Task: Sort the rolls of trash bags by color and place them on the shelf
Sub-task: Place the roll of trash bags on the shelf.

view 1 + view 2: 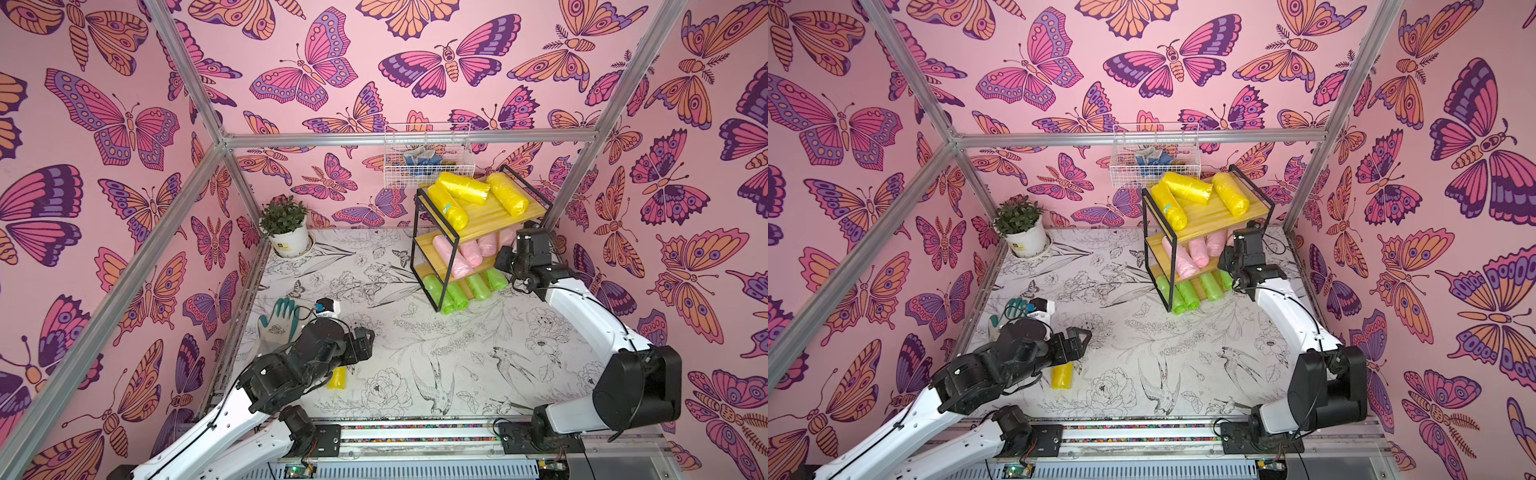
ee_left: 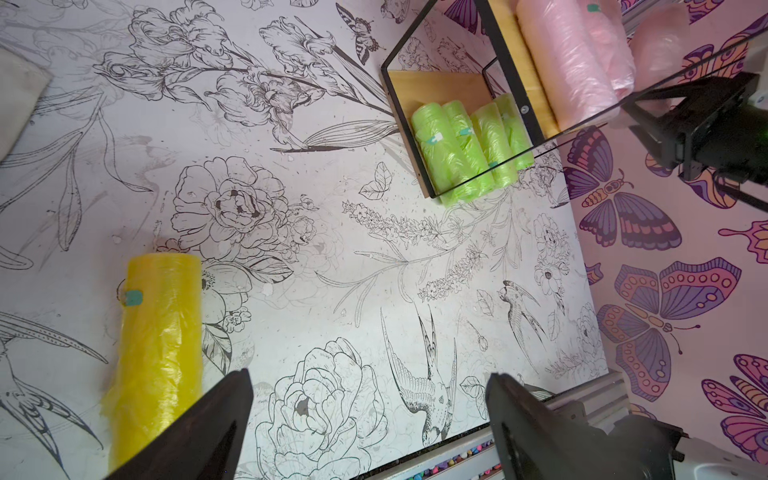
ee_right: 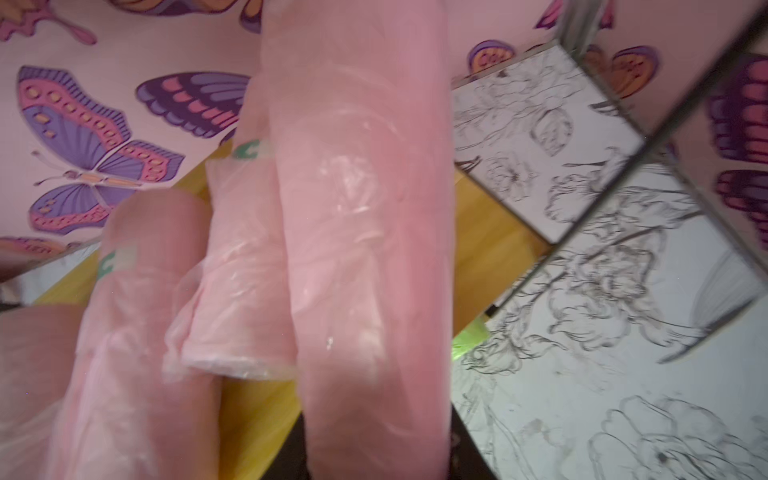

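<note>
Wide-spread and empty, the jaws of the left gripper (image 2: 370, 376) fill the foreground of its wrist view, hanging over the table (image 2: 415, 291) at near left. Just beside one finger, outside the jaws, a yellow roll (image 2: 158, 332) lies flat on the table. It is the only roll well apart from the shelf, and in both top views it shows partly hidden under the left arm. A glove (image 1: 278, 324) lies a little farther left.

At far right, the right gripper (image 1: 515, 241) reaches into the middle tier of the shelf (image 1: 490, 214). Its fingers are partly hidden in its wrist view, but it appears clenched on a pink roll (image 3: 365, 249) held over the board, next to three pink rolls (image 1: 461, 255) lying there.

On the top tier lie three yellow rolls (image 1: 463, 187), two crossed, one apart. Four green rolls (image 1: 457, 293) lie side by side on the bottom tier.

By these pictures the sorting looks nearly done. Green is complete, and pink needs only a release. Yellow lacks its fourth roll, which has yet to be picked up and carried across the table to the top tier.
</note>
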`<action>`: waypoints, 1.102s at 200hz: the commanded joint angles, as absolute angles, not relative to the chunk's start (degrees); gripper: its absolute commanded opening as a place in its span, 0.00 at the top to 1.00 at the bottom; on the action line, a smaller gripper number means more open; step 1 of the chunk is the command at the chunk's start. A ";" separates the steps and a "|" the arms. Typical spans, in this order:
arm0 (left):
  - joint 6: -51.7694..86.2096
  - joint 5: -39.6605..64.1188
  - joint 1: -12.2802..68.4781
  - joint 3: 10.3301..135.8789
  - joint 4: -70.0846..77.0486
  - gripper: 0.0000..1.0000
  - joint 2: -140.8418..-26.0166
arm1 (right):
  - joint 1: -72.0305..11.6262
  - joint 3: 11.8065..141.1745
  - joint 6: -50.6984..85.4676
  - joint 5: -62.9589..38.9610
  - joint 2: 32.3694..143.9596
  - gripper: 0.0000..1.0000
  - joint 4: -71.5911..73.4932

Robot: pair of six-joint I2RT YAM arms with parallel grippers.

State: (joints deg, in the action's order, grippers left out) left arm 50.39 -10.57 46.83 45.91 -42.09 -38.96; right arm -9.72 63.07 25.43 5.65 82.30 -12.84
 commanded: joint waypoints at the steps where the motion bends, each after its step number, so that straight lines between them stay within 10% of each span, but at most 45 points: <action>1: 51.33 -11.96 46.49 44.60 -43.15 0.06 -38.65 | -9.99 57.47 22.79 -3.22 78.12 1.00 -4.49; 185: 50.72 -12.08 46.32 45.99 -42.81 0.06 -41.30 | -1.68 59.17 30.34 -11.05 78.99 0.99 2.96; 220: 50.49 -12.39 46.18 46.14 -42.85 0.06 -42.05 | -1.41 61.58 30.49 -10.33 81.91 0.84 2.56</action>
